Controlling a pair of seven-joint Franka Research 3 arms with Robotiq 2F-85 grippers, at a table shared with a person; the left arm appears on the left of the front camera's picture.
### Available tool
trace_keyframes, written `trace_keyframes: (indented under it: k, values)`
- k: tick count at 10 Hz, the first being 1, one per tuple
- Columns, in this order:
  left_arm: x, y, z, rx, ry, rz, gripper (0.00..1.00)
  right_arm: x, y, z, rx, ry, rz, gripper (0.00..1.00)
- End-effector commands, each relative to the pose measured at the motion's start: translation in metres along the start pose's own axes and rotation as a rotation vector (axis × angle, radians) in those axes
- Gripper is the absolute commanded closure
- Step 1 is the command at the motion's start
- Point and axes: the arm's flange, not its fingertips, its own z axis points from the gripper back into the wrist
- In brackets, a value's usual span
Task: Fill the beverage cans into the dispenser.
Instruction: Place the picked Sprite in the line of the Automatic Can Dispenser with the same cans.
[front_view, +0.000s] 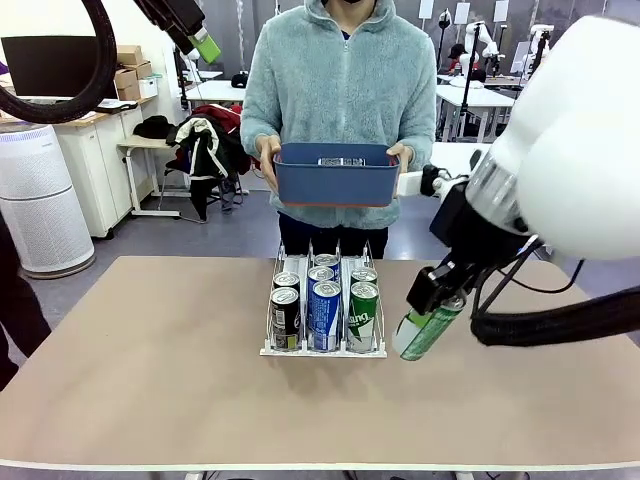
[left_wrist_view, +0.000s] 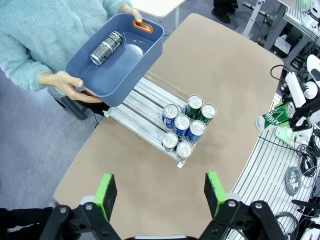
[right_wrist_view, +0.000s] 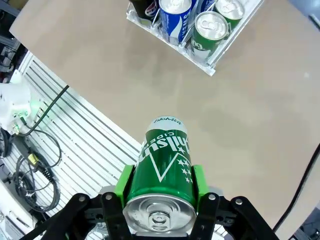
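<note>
Far left, up high: the left gripper (left_wrist_view: 160, 190) hangs well above the table, its black fingers with flat green pads (left_wrist_view: 106, 192) spread wide and nothing between them.

Moving to centre, the dispenser (front_view: 322, 352) sits mid-table. It is a white wire frame with clear ribbed lanes and a low front lip. Seven slim cylinders crowd its front end: two black cans (front_view: 285, 318) in the left lane, three glossy blue cans (front_view: 326, 315) in the middle and two green cans (front_view: 363, 315) on the right. All stand upright with their silver tops catching the light.

Behind the rack, a person in a fluffy pale-teal fleece holds a blue bin (front_view: 335, 180). It is smooth moulded plastic with rounded corners, and the hands (front_view: 268, 152) grip it one at each end. Inside it a lone can (left_wrist_view: 106, 47), dark and silver, lies on its side.

Over to the right, the right gripper (right_wrist_view: 160, 186) is clamped on a green can (front_view: 428, 332), pads pressing both flanks of the shiny cylinder. White lettering and a star-edged triangle show on its side. The can hangs tilted just right of the dispenser, held off the tabletop.

The table (front_view: 150, 380) is matte tan, smooth and round-cornered. Around it lies a grey floor, with a white perforated air purifier (front_view: 40, 200) at far left. Cardboard boxes (front_view: 130, 70) sit on a white cabinet, and more desks stand behind.
</note>
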Motion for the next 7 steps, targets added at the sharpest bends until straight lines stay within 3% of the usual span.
trace_keyframes:
  k: [1, 7]
  values:
    - [-0.002, 0.001, 0.0, -0.006, -0.004, 0.0, 0.06, 0.019, -0.006, -0.035, 0.019, -0.025, 0.026, 0.42]
    - [-0.002, 0.001, 0.0, -0.006, -0.004, 0.0, 0.06, 0.061, -0.022, -0.085, -0.057, -0.101, 0.032, 0.42]
